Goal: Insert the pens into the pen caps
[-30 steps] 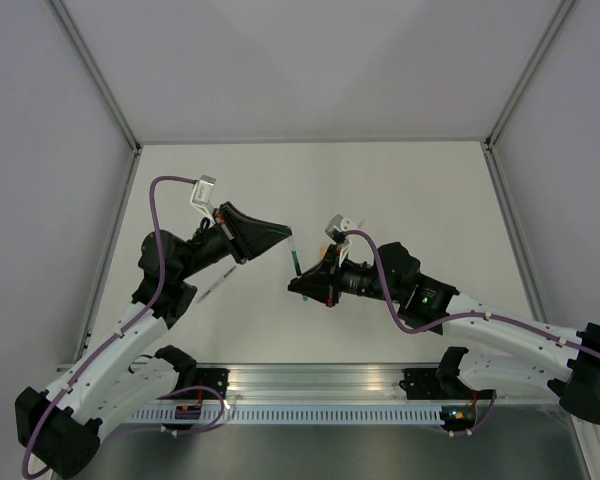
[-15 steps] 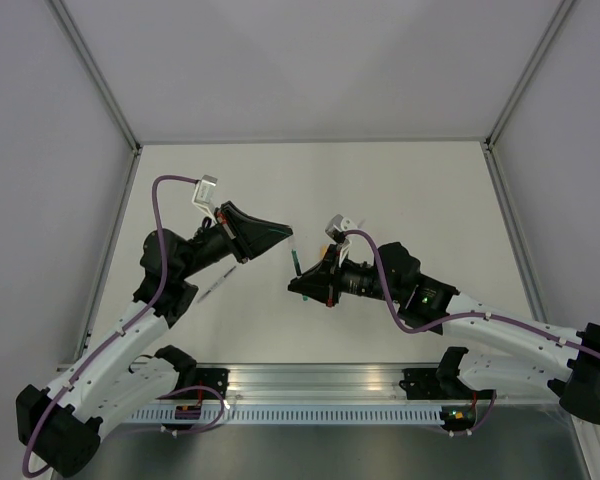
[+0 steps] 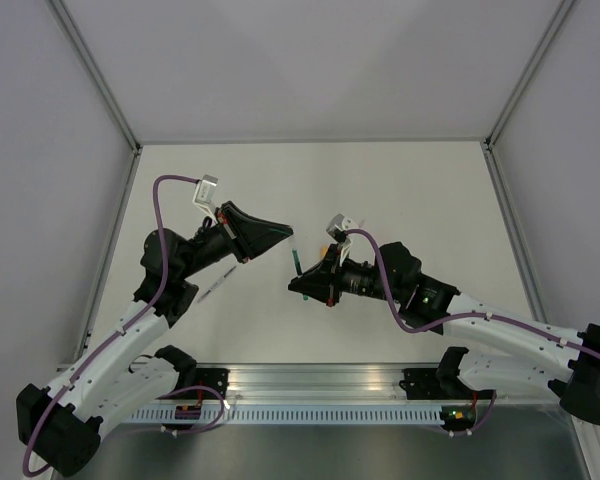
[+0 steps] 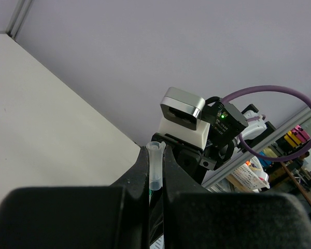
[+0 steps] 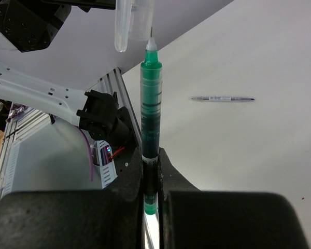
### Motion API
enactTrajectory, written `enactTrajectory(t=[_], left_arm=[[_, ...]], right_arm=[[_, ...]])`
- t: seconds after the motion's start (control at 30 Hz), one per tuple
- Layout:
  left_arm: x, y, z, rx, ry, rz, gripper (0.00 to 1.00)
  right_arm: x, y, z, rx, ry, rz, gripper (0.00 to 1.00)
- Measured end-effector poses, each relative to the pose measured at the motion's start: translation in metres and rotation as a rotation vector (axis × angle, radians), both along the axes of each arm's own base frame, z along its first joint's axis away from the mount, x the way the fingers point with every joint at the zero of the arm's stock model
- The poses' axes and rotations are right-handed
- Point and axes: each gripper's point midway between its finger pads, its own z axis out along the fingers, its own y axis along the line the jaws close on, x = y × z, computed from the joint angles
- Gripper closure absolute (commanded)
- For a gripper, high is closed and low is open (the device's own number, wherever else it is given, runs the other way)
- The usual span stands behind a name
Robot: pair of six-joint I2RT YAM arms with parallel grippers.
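Observation:
My left gripper (image 3: 283,236) is shut on a clear pen cap (image 3: 291,244), held off the table; in the left wrist view the cap (image 4: 155,167) stands between the fingers of that gripper (image 4: 155,153). My right gripper (image 3: 302,281) is shut on the dark green pen (image 3: 295,263), tip pointing up at the cap. In the right wrist view the gripper (image 5: 151,156) holds the pen (image 5: 150,104) by its lower barrel, and its needle tip sits at the mouth of the clear cap (image 5: 141,21). A pale grey pen (image 3: 212,290) lies on the table, also in the right wrist view (image 5: 223,98).
A small orange bit (image 3: 327,250) shows beside the right wrist camera, mostly hidden by the arm. Metal frame rails (image 3: 100,260) edge the white table on the left and right. The aluminium base rail (image 3: 320,385) runs along the near edge.

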Motion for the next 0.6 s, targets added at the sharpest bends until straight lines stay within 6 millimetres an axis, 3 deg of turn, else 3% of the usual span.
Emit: enactTrajectory(t=[0.6], left_arm=[[0.0002, -0.0038, -0.0026, -0.002, -0.018, -0.022, 0.98]], right_arm=[[-0.0003, -0.0013, 0.0006, 0.002, 0.015, -0.006, 1.0]])
